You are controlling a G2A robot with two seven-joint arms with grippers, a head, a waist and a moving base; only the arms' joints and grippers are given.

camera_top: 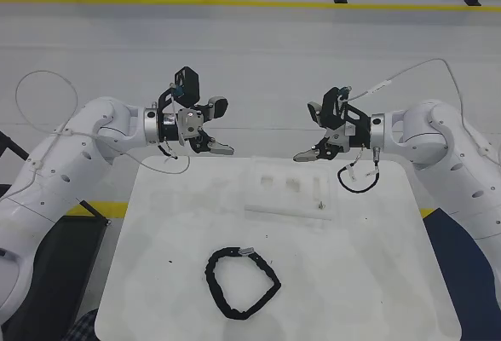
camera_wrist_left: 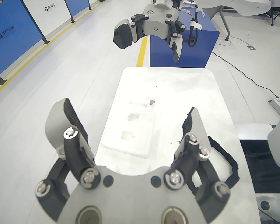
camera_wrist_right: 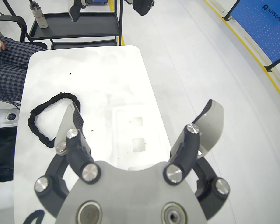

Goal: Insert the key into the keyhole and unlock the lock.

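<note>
Top view, left claw [camera_top: 223,126], right claw [camera_top: 308,133], spread, empty

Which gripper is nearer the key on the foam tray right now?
Right. The right gripper hovers over the far edge of the table, just beyond the key; the left gripper is at that same edge, well off to the key's side.

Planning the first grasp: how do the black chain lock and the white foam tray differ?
The chain lock is black and looped; the foam tray is white, flat and rectangular. The chain lock lies nearer the robot, the foam tray farther out. Both rest on the table, held by nothing.
</note>
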